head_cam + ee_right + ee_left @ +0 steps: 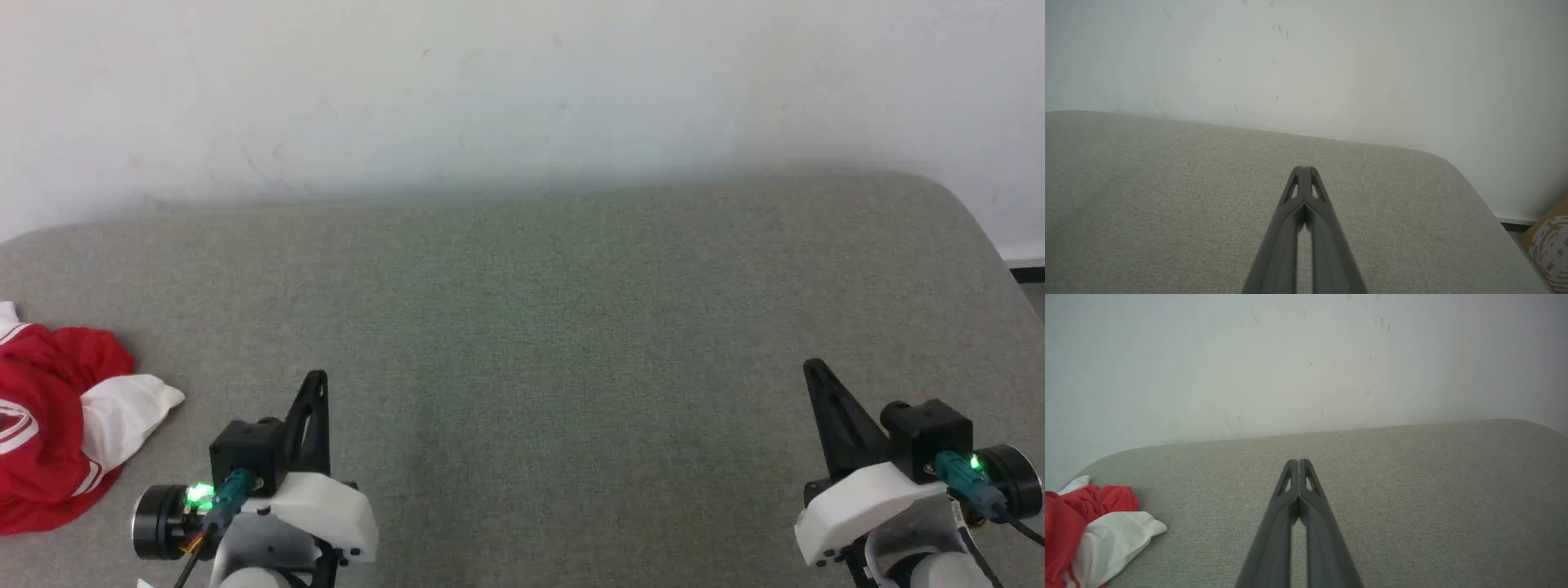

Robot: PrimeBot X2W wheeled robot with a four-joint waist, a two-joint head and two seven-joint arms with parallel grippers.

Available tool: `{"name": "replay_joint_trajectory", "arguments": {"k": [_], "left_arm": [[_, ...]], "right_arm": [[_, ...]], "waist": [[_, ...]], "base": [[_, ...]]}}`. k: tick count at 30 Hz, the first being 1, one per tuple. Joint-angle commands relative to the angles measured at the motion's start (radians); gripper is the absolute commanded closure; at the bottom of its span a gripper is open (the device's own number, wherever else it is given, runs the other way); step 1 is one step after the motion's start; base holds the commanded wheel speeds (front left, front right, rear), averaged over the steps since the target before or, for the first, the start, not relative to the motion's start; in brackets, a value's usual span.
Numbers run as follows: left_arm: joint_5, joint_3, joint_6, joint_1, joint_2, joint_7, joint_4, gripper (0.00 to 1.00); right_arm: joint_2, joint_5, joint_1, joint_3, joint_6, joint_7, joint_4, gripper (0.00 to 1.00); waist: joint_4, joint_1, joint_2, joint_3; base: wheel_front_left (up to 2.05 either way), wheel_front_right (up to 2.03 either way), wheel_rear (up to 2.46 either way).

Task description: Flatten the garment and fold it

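**Lying crumpled at the far left, the garment is the left arm's to fetch**

The garment (49, 433) is a bunched red heap with one white sleeve (122, 412) poking out toward the middle. Part of it runs off the left edge of the head view, so you cannot judge its full spread. As it lies it has no long axis to speak of: it is a lump, not a laid-out shirt. It rests on the grey pad (571, 327), near the pad's left end and on the robot's side of it, well clear of the wall (490, 82).

Look next to the left gripper (317, 380). The heap lies to its left, about level with the fingers, near but not touching, and the white sleeve is the closest part. In the left wrist view the garment sits in the lower left corner while the fingers point straight ahead over bare pad. Your reach therefore looks to be a swing leftward, not a push forward. The fingers are pressed together with nothing between them, so they would have to part before any pinch.

The right gripper (812, 367) is well apart, across the whole bare middle of the pad, and is likewise closed on nothing. The left arm is plainly nearer. You will probably need to bring the heap toward the centre before the right arm can help.
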State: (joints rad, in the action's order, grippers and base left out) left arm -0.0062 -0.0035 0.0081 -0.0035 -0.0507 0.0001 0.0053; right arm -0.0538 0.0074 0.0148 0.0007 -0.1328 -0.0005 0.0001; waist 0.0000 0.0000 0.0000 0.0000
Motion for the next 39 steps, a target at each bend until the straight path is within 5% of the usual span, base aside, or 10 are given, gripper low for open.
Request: {"name": "replay_joint_trajectory", "arguments": {"k": [1,18,19,39], "left_arm": [[0.006,0.004,-0.008,0.003,0.001,0.0,-0.005,1.0],[0.006,0.004,-0.008,0.003,0.001,0.0,-0.005,1.0],[0.0,0.0,0.0,0.0,0.0,0.0,0.0,0.0],[-0.024,-0.024,0.023,-0.017,0.0,-0.03,0.03,0.0]], "right_arm": [[0.004,-0.007,-0.015,-0.001,0.002,0.0,0.0,1.0],[0.004,-0.007,-0.015,-0.001,0.002,0.0,0.0,1.0],[0.0,0.0,0.0,0.0,0.0,0.0,0.0,0.0],[0.0,0.012,0.003,-0.012,0.0,-0.026,0.003,0.0]], "waist": [[0.0,0.0,0.0,0.0],[0.0,0.0,0.0,0.0],[0.0,0.0,0.0,0.0],[0.034,0.0,0.0,0.001]], "base": [[0.0,0.0,0.0],[0.0,0.0,0.0],[0.0,0.0,0.0],[0.0,0.0,0.0]]}}
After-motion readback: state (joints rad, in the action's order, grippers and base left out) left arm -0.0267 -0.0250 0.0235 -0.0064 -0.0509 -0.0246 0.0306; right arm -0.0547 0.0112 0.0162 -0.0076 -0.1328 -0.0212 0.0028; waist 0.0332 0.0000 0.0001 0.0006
